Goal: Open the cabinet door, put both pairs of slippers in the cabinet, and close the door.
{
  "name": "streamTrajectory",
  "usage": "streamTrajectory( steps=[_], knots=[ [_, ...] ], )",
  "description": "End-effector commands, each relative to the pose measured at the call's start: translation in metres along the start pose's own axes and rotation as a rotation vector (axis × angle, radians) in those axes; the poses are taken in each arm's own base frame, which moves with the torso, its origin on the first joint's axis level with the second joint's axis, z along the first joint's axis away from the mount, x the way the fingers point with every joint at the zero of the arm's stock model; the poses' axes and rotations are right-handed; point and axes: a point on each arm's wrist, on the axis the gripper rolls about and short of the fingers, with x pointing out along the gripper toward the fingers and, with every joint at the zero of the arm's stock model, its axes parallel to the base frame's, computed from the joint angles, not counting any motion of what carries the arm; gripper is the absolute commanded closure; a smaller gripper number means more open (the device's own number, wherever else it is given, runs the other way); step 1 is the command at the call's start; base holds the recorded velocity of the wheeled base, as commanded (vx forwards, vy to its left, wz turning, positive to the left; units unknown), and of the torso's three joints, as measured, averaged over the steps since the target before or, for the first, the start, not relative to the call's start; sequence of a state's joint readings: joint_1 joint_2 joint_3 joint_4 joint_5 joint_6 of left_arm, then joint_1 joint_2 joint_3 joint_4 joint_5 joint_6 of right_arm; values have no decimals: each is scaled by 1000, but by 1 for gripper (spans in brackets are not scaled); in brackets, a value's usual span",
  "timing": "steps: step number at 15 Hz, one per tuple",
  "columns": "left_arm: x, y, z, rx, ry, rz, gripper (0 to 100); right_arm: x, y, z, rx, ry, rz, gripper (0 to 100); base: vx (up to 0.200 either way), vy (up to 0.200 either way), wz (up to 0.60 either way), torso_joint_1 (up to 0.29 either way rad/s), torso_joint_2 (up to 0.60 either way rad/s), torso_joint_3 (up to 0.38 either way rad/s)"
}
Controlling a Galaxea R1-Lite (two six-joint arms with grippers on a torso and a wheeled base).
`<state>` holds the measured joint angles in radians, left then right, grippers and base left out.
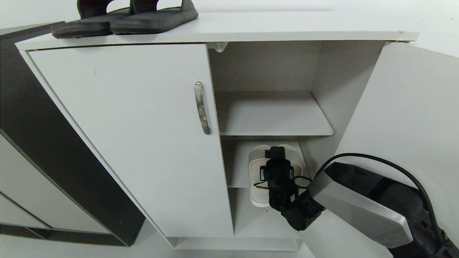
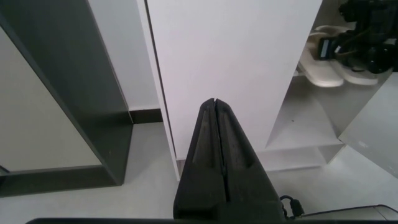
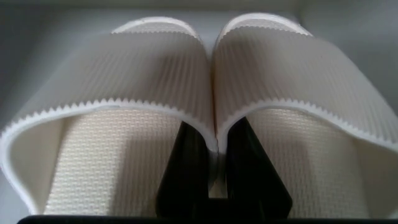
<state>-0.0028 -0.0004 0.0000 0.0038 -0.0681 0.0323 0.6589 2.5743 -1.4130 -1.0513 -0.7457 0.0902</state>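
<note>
A pair of white slippers (image 1: pixel 256 172) is held side by side over the lower shelf (image 1: pixel 237 165) of the white cabinet (image 1: pixel 287 30), toes toward the back. My right gripper (image 1: pixel 275 152) is inside the cabinet over them. In the right wrist view its fingers (image 3: pixel 186 168) sit one in each slipper (image 3: pixel 149 74), pinching the two inner strap edges together. A pair of black slippers (image 1: pixel 125 19) rests on the cabinet top at the left. My left gripper (image 2: pixel 214 102) is shut on nothing, low in front of the closed left door (image 2: pixel 230 56).
The cabinet's right door (image 1: pixel 412 107) is swung wide open on the right. The left door (image 1: pixel 125 136) with its metal handle (image 1: pixel 202 107) is shut. The upper shelf (image 1: pixel 272 114) is bare. A dark panel (image 1: pixel 43 136) stands left of the cabinet.
</note>
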Motion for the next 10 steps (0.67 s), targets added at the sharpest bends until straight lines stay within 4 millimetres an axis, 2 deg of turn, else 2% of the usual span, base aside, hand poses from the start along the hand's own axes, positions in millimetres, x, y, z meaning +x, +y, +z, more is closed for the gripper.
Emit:
streamTrajectory(
  steps=[1, 4, 6, 10],
  knots=[
    [0, 0, 0, 0, 0, 0, 100, 19, 2, -1, 12, -11, -21, 100, 0, 0, 0, 0, 0, 0],
    [0, 0, 0, 0, 0, 2, 100, 27, 8, 9, 9, -6, -25, 100, 0, 0, 0, 0, 0, 0],
    [0, 0, 0, -2, 1, 2, 100, 30, 10, 8, 11, -7, -14, 100, 0, 0, 0, 0, 0, 0],
    [0, 0, 0, -2, 0, 2, 100, 39, 4, 9, 16, -12, -25, 100, 0, 0, 0, 0, 0, 0]
  ],
)
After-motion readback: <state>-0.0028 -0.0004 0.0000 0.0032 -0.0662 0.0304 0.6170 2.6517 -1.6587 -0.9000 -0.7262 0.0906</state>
